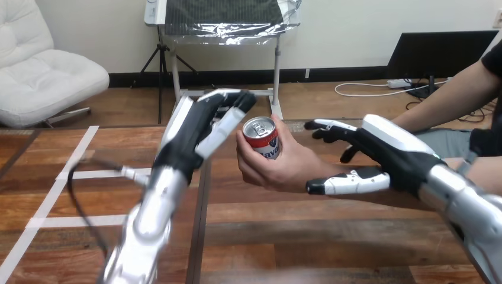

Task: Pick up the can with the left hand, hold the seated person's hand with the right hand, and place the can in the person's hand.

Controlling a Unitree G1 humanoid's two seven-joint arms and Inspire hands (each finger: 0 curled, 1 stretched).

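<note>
A red and white can (262, 137) stands upright in the person's hand (278, 168), whose fingers wrap round it above the middle of the table. My left hand (198, 130) is raised just left of the can, fingers relaxed and apart from it, holding nothing. My right hand (388, 154) comes in from the right at the person's wrist. Its thumb (346, 182) lies straight across the front of the wrist. Its fingers (331, 127) stretch out straight above and behind the wrist, not curled round it.
The wooden table (296, 236) has a dark seam (198, 236) running down its middle and white tape lines (71, 171) on its left part. The person's forearm (450, 97) reaches in from the right edge.
</note>
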